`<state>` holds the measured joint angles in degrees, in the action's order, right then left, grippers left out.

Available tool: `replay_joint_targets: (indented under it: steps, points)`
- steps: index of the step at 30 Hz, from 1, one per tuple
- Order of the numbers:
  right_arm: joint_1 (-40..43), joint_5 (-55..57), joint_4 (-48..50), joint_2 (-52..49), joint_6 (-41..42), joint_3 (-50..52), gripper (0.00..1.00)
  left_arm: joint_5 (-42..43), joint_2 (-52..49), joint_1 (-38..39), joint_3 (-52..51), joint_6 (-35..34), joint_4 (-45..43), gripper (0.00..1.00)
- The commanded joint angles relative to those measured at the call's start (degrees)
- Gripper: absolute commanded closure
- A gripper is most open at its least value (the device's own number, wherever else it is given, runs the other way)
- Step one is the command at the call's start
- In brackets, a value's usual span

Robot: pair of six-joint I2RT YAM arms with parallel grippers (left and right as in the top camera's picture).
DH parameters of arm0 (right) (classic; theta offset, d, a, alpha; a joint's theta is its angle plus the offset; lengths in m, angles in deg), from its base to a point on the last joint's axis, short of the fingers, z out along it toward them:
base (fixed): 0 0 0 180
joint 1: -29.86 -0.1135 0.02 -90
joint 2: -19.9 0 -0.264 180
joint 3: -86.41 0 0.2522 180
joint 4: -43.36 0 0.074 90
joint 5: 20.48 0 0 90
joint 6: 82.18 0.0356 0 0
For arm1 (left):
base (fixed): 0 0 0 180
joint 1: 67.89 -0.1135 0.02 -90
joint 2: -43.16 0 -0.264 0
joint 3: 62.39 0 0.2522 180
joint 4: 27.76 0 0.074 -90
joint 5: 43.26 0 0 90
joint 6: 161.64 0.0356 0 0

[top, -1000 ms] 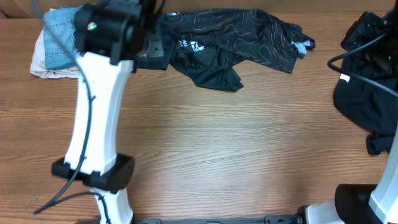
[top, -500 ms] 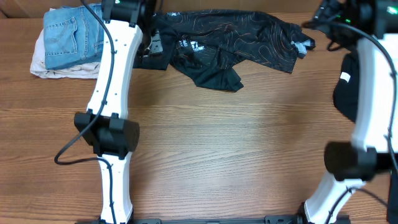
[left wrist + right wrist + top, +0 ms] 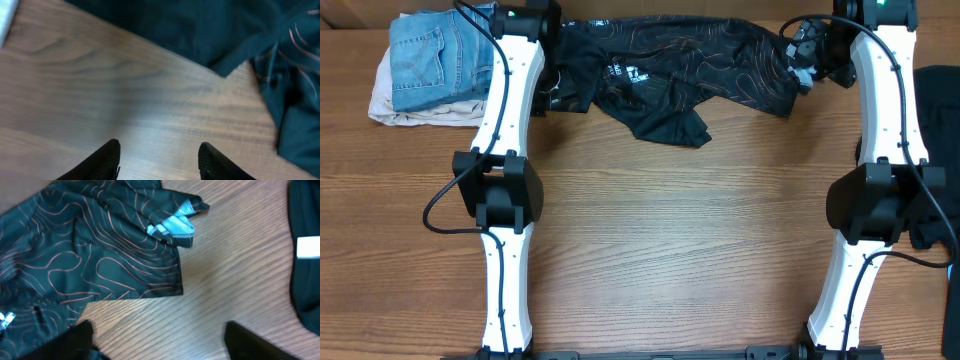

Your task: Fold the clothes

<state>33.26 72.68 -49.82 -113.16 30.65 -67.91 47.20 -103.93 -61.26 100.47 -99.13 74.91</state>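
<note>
Stretched up either side of the overhead frame, elbows mid-height, wrists at the top edge, flanking the jersey (image 3: 690, 70) crumpled at top centre. Left gripper (image 3: 159, 150) parted, empty, over bare table (image 3: 100, 100); right gripper (image 3: 160, 335) spread wide, empty, beside the hem.

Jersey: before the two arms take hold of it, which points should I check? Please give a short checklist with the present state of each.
1. Left gripper open and empty: ok, only bare table shows between its jaws.
2. Right gripper open and empty: ok.
3. Jersey lying flat: not ok, it is rumpled, with parts folded over.
4. Cloth between the left jaws: not ok, the cloth lies ahead of them.
5. Hem between the right jaws: not ok, the hem lies ahead of them.
6. Free table in front of the jersey for folding: ok; jeans and a dark garment lie off to the sides.
</note>
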Motion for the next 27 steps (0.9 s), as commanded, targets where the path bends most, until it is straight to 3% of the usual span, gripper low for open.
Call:
replay_joint_targets:
  steps: [1, 6, 9, 18, 27]
  points:
    - [0.11, -0.70, 1.70, -1.16, -0.76, -0.39, 0.03, 4.63, -4.39, 0.00, 0.13, -2.38, -3.61, 0.46]
    - [0.11, -0.70, 1.97, -2.62, -0.76, -0.39, 0.00, 5.03, -6.84, -0.04, 0.13, -4.15, -8.44, 0.48]
    - [0.11, -0.70, 2.01, -3.65, -0.74, -0.28, 0.00, 3.26, -7.21, -0.31, 0.13, -10.19, -9.33, 0.53]
    - [0.11, -0.70, 2.23, -7.23, -0.39, 0.46, 0.00, 1.05, -7.32, -1.40, 0.13, -29.05, -13.88, 0.51]
    - [0.11, -0.76, 2.25, -7.54, 1.46, 0.74, 0.00, 0.61, -7.32, -1.81, 0.13, -36.44, -13.51, 0.52]
